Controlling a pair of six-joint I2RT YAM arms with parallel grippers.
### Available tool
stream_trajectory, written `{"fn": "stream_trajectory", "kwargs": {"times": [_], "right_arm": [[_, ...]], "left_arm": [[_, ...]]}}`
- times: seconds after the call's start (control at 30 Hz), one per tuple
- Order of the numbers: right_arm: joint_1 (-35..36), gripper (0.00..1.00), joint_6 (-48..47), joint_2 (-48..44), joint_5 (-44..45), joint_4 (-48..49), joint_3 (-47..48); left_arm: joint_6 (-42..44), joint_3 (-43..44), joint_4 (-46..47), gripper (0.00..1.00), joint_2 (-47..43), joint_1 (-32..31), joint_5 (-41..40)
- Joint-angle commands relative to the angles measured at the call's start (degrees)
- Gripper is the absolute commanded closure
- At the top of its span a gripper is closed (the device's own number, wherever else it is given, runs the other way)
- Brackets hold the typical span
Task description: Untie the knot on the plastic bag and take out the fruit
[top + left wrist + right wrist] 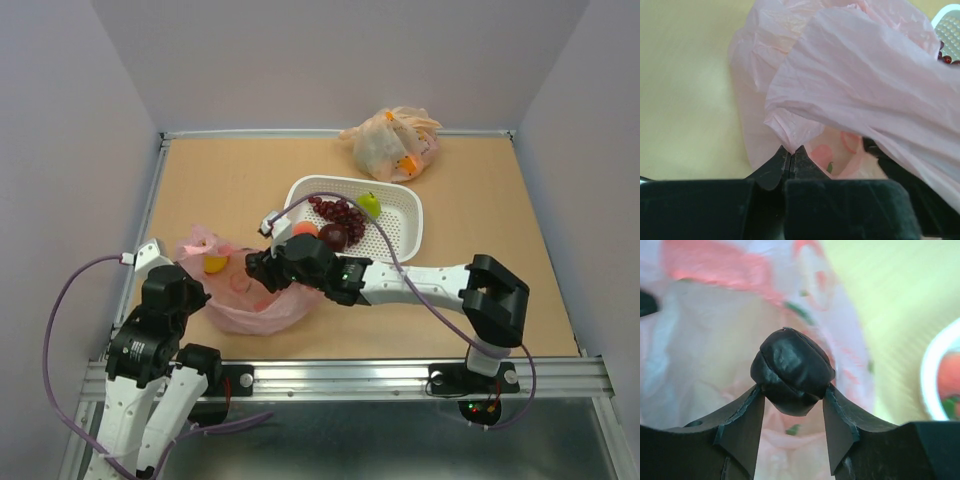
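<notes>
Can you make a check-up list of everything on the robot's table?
Surface: wooden table, bare wood between things.
Job's things: pink plastic bag looks open; lemon inside; grapes, green fruit, peach and plum lie in the white basket.
Clutter: tied orange-beige bag at the far edge.
Grippers: left gripper shut on the bag's plastic; right gripper shut on a dark round fruit at the bag.
Cables: purple cables loop off both arms.
Surroundings: plain grey walls.
</notes>
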Motion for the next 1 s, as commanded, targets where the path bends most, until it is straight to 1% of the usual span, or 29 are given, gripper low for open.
{"fn": "stream_trajectory", "kwargs": {"times": [0.0, 0.13, 0.23, 0.3, 0.47, 0.6, 0.63, 0.7, 0.77, 0.8, 0.83, 0.87, 0.97], "right_arm": [[-2.5, 0.99, 3.4, -4.7, 2.6, 3.8, -3.3], [-2.6, 0.99, 2.1, -8.8, 3.1, 4.1, -4.4], [-3.1, 0.99, -0.4, -11.5, 5.9, 4.0, -4.7], [-3.8, 0.99, -1.7, -12.9, 9.3, 3.9, -5.3], [-9.0, 0.99, -3.4, -16.0, 13.9, 3.9, -7.7], [-14.2, 0.99, -3.0, -14.8, 15.7, 3.1, -8.9], [-16.2, 0.97, -2.8, -14.2, 15.9, 2.8, -9.0], [-17.8, 0.89, -2.2, -12.0, 15.7, 2.4, -8.7], [-19.4, 0.67, -2.2, -10.3, 15.3, 1.9, -8.2], [-19.9, 0.54, -2.2, -9.5, 14.1, 1.5, -7.7], [-20.3, 0.31, -2.2, -7.9, 13.6, 0.6, -6.8], [-20.3, 0.21, -2.2, -7.3, 13.4, 0.0, -6.1], [-20.2, 0.01, -2.2, -6.0, 12.4, -2.2, -4.1]], "left_arm": [[-1.5, 2.7, -1.2, 1.0, 0.5, -0.2, -3.8], [0.1, 2.6, 0.6, 1.0, 0.7, -0.2, -1.8], [0.9, 2.3, 1.6, 1.0, 1.0, -0.2, -0.5], [1.2, 1.8, 2.1, 1.0, 1.3, -0.2, 0.1], [2.0, 1.4, 2.7, 1.0, 1.3, -0.1, 1.2], [3.1, 1.8, 3.5, 1.0, 1.1, -0.2, 2.5], [3.3, 2.0, 3.7, 1.0, 1.0, -0.2, 2.6], [3.9, 2.8, 4.2, 1.0, 1.0, -0.2, 2.8], [4.6, 3.3, 4.3, 1.0, 1.1, -0.2, 2.5], [4.8, 3.7, 4.4, 1.0, 1.3, -0.1, 2.4], [5.2, 4.3, 4.5, 1.0, 1.5, -0.2, 2.2], [5.3, 4.6, 4.6, 1.0, 1.7, -0.2, 1.9], [6.6, 6.0, 5.6, 1.0, 3.2, -0.2, 1.6]]}}
